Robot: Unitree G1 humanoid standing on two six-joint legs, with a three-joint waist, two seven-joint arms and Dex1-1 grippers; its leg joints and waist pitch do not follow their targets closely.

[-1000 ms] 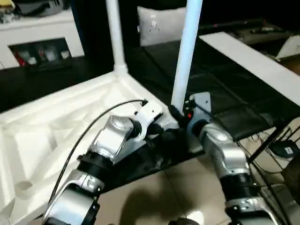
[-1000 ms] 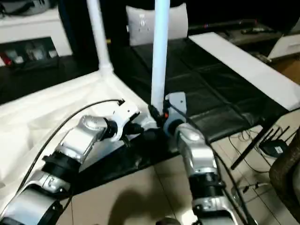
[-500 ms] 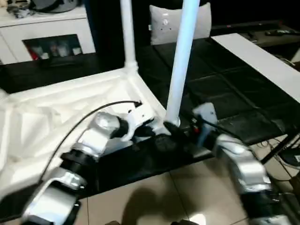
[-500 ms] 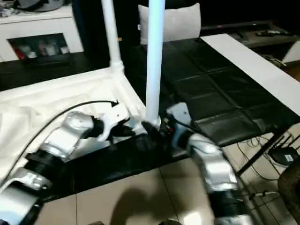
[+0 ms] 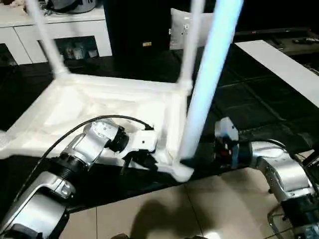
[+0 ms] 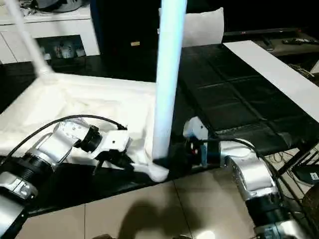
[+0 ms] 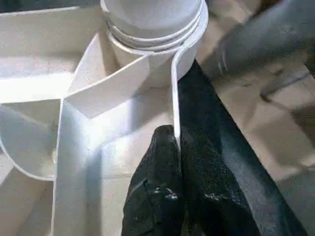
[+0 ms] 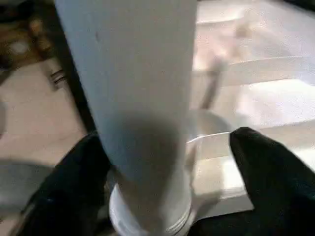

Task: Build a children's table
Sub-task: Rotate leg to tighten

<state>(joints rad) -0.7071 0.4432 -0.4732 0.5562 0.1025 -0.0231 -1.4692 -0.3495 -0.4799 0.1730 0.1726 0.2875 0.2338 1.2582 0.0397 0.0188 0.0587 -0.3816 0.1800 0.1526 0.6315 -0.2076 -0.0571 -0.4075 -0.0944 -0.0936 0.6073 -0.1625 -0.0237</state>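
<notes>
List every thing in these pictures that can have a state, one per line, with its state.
Tabletop: upside down, ribbed underside up.
Near leg: upright in its corner socket.
Two far legs: upright in their sockets.
Left gripper: fingers shut on the tabletop's rim.
Right gripper: fingers open, one on each side of the near leg.

you're seeing dim, motion-smeared head views, glare blowing out the tabletop (image 5: pixel 99 107) ribs (nearest leg (image 6: pixel 167 74) bluish, soft-edged).

white cabinet (image 5: pixel 60 30) behind, beige tiled floor (image 5: pixel 164 214).
</notes>
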